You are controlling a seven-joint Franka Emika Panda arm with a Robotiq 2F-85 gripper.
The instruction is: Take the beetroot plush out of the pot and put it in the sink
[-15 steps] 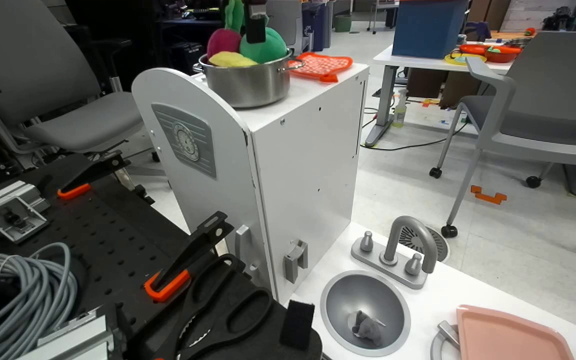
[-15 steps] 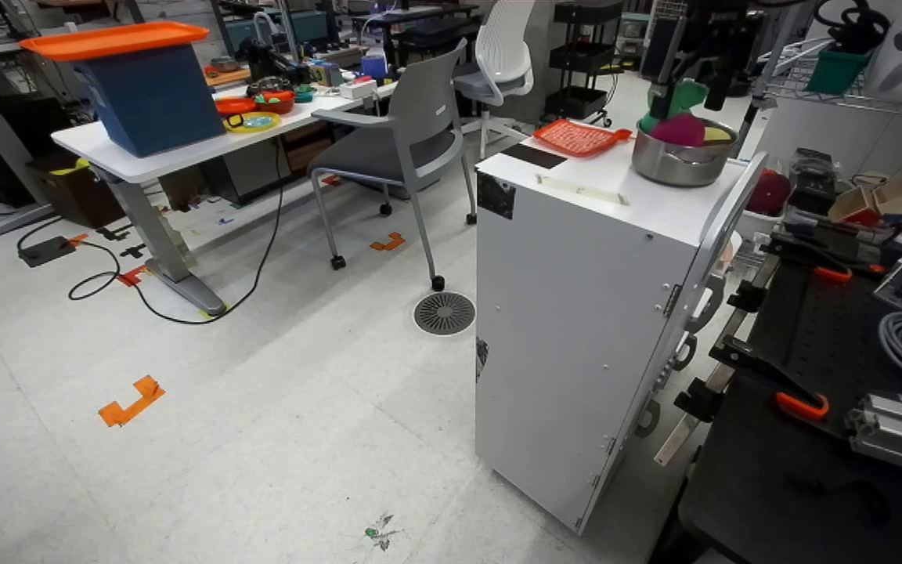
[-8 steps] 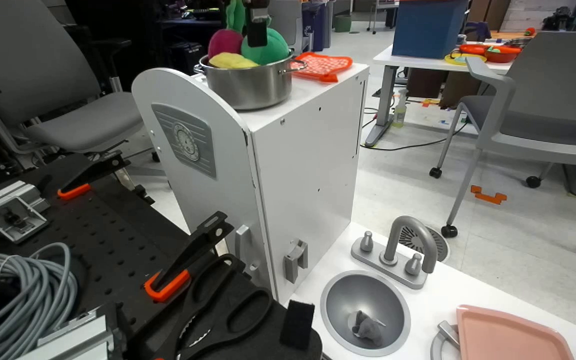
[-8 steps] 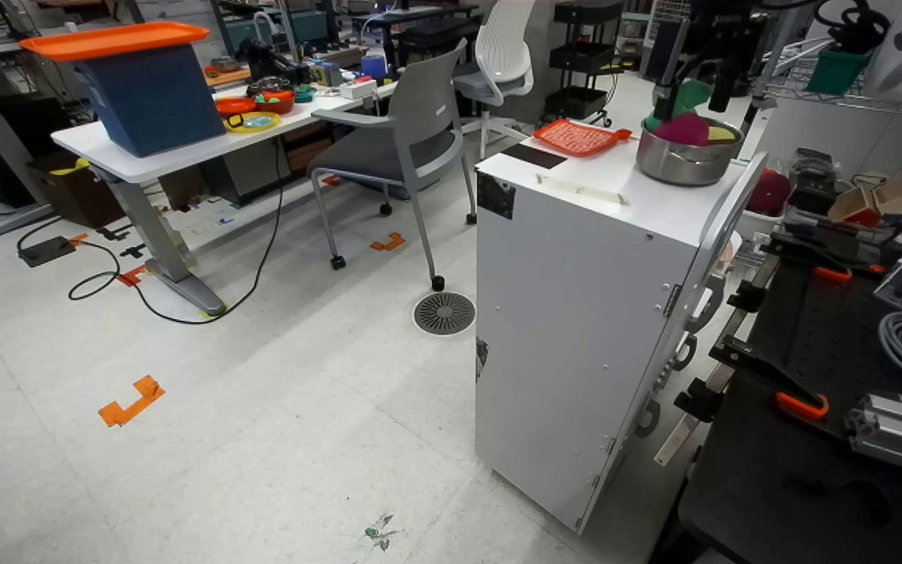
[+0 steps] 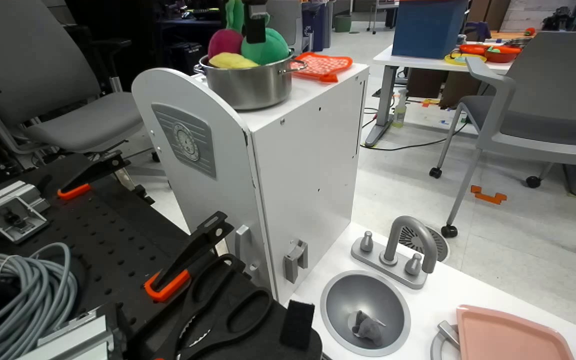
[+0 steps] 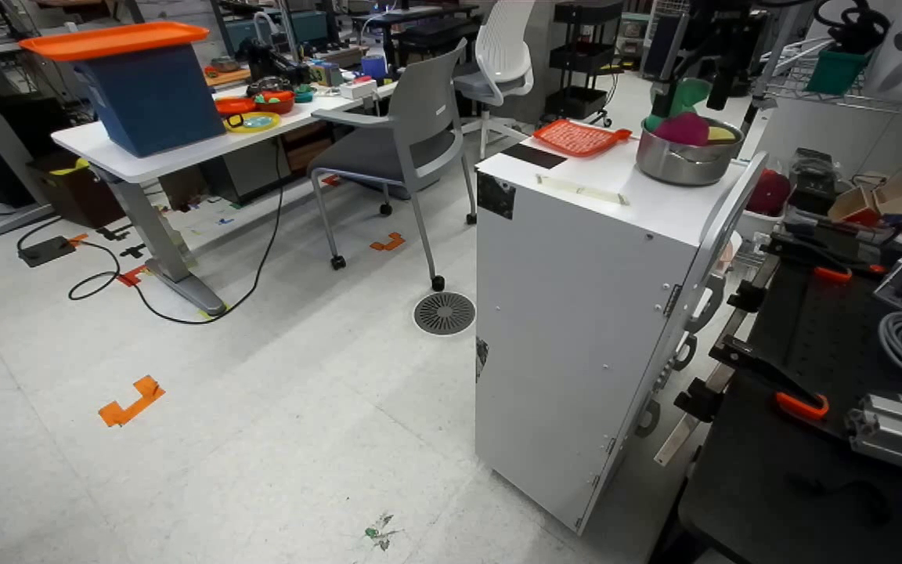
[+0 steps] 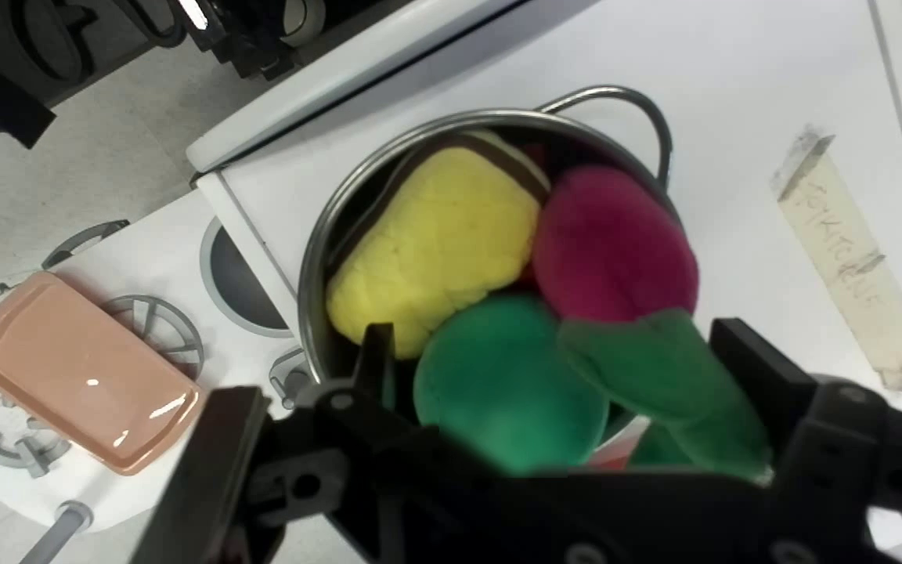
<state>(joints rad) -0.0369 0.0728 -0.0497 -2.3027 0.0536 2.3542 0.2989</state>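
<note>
The beetroot plush (image 7: 615, 243) is sitting inside the steel cooking pot (image 5: 248, 89), its magenta body resting just beside the yellow plush (image 7: 443, 235) and the round green plush (image 7: 498, 368). Its long axis is standing nearly upright: in an exterior view the green leaves (image 5: 235, 15) are pointing up above the body, while in the wrist view they are slanting toward the lower right, overlapping the pot's rim. The gripper (image 7: 557, 337) is hovering over the pot with its jaws standing wide apart; the round green plush and the leaves are showing between its fingers (image 7: 756, 360), though I cannot tell whether a finger is touching the leaves. The pot is resting on the white toy kitchen (image 5: 308, 150); lower down and well apart, the grey sink (image 5: 343, 295) is holding a crumpled dark-grey scrap (image 5: 368, 327), with a pink tray (image 5: 510, 335) lying near it.
</note>
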